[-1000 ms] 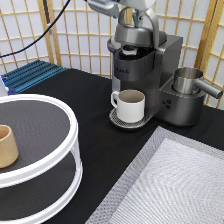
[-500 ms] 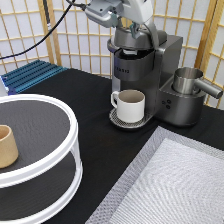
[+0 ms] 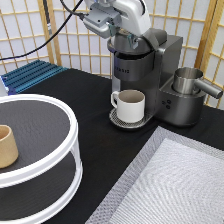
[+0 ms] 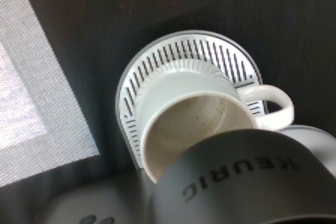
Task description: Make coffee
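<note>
One tabletop (image 3: 95, 135), black surface. One grey woven mat (image 3: 175, 185) at the exterior view's bottom right, below and right of the coffee machine. One white two-tier round stand (image 3: 45, 150) well apart from the coffee machine, toward the exterior view's left and bottom; dark mesh on both tiers. One coffee machine (image 3: 150, 75), dark grey, Keurig lettering on the head visible in the wrist view (image 4: 240, 175). One robot arm, white and grey, above the coffee machine, cables running off to the exterior view's top left. One gripper (image 3: 125, 42) directly over the coffee machine's brew head, at or just touching the lid; fingers partly apart. One blue ribbed mat (image 3: 32, 75) far left of the coffee machine, at the tabletop's back edge. One metal pitcher (image 3: 187, 80) with spout or handle pointing right, sitting on the coffee machine's right side. One white mug (image 3: 131, 105) on the round drip tray (image 3: 117, 120) under the coffee machine's head, handle pointing to the exterior view's left; upright, inside looks empty and slightly stained in the wrist view (image 4: 195, 125). One tan handleless cup (image 3: 7, 146) on the stand's upper tier, well apart from the coffee machine. Wooden lattice screen behind the coffee machine. Coffee pod not visible in either view; position cannot be told.
</note>
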